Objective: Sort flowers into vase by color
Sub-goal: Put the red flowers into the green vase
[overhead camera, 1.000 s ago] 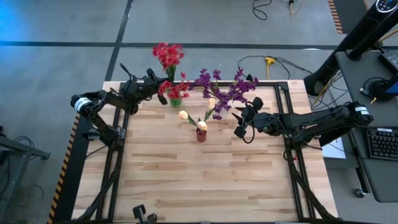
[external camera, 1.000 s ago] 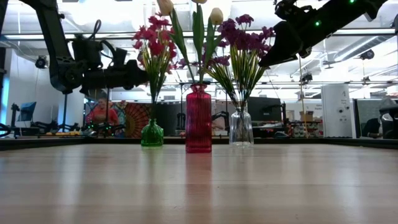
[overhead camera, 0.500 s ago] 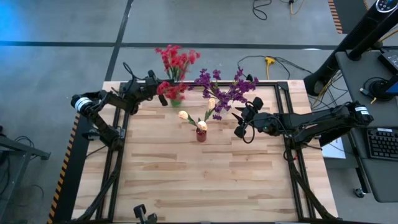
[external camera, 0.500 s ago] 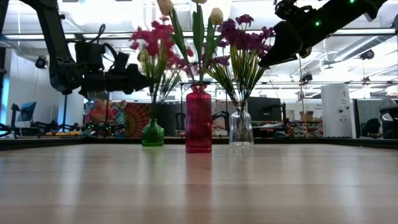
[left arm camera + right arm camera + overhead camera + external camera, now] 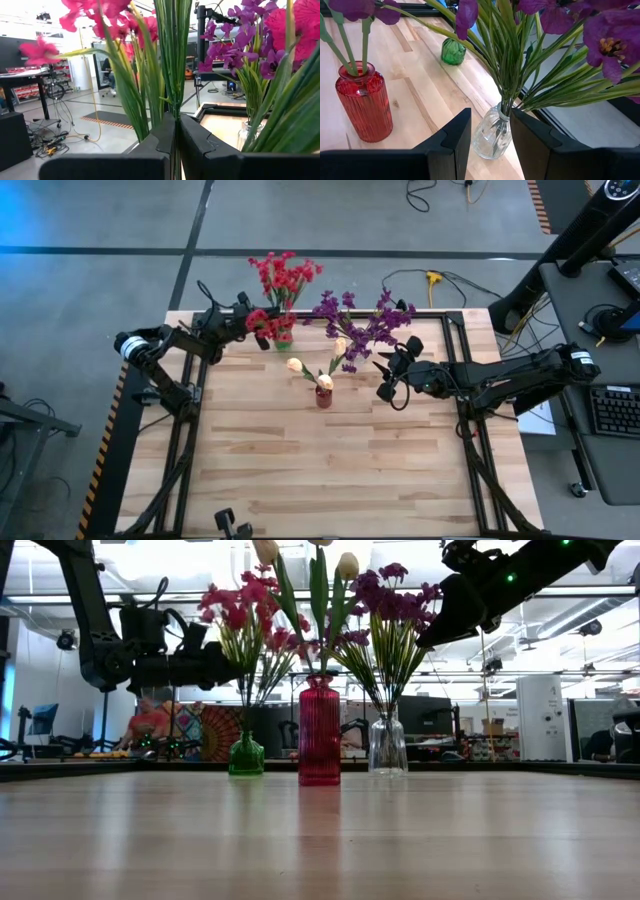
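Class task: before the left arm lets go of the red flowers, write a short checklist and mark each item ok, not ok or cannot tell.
1. Left gripper shut on the red flowers: ok.
2. Red stems reach into the green vase: ok.
3. Stems seated at the vase bottom: cannot tell.
4. Red vase holds only cream flowers: ok.
5. Clear vase holds only purple flowers: ok.
6. Right gripper open, touching nothing: ok.

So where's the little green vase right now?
The green vase stands at the table's far edge on the left in the high view, holding the red flowers, just left of the red vase, with the left gripper beside it.
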You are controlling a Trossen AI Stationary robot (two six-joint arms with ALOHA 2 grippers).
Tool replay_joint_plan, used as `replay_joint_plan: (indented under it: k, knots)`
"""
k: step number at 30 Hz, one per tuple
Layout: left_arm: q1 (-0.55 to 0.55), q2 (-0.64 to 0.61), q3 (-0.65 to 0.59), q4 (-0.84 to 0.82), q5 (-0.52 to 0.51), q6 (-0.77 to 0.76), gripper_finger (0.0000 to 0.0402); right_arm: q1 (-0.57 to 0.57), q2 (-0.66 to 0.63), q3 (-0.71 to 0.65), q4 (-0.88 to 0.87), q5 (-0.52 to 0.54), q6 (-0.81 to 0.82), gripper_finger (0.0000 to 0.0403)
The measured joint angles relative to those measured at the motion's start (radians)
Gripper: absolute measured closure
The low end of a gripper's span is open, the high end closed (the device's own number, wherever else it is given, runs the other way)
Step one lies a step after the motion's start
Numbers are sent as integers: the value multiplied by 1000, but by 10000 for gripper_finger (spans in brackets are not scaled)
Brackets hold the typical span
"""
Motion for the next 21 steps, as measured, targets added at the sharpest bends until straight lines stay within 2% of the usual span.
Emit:
replay_joint_plan:
  k: [21]
  knots:
    - [0,-1,-4,-3,-1,-63,401,0,0,0,0,-1,-4,275]
